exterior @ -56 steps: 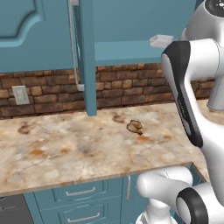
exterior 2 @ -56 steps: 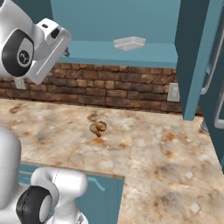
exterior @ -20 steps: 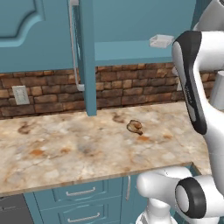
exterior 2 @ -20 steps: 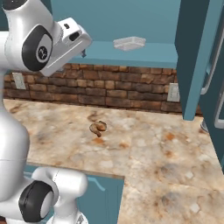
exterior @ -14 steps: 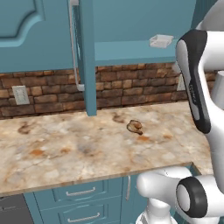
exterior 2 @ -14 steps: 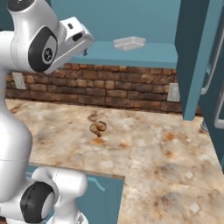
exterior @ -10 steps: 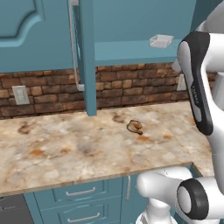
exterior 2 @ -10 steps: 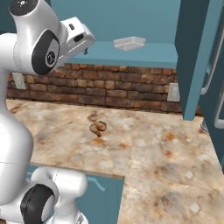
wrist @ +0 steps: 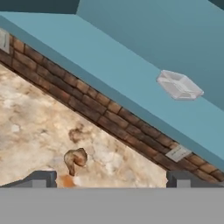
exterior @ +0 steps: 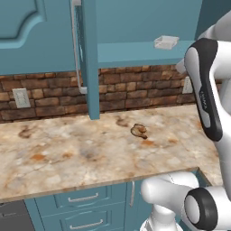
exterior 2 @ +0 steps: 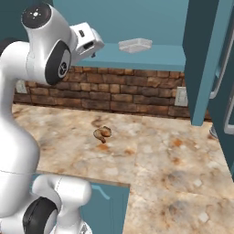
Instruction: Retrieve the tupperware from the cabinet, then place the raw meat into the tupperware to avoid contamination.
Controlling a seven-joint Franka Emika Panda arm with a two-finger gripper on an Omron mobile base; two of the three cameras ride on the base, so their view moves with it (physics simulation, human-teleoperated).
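Note:
The tupperware (exterior: 166,42) (exterior 2: 135,45) (wrist: 179,85), a small translucent container, rests on the bottom shelf of the open teal cabinet (exterior: 135,49). The raw meat (exterior: 139,131) (exterior 2: 103,133) (wrist: 75,158), a curled brown lump, lies on the marble counter (exterior: 67,153) below the shelf. My gripper (exterior 2: 93,46) (wrist: 111,179) is raised to shelf height, left of the tupperware in the right base view and clearly apart from it. Its fingertips (wrist: 41,178) stand wide apart, open, with nothing between them.
An open cabinet door (exterior: 90,58) (exterior 2: 203,59) with a long silver handle (exterior: 76,45) juts out over the counter. A brick backsplash (exterior 2: 128,93) carries wall outlets (exterior: 20,97) (exterior 2: 182,96). Teal drawers (exterior: 81,198) sit below the counter's front edge.
The arm has swung higher and the hand has shifted a little toward the cabinet shelf and the tupperware. The gripper stays open; tupperware and meat have not moved.

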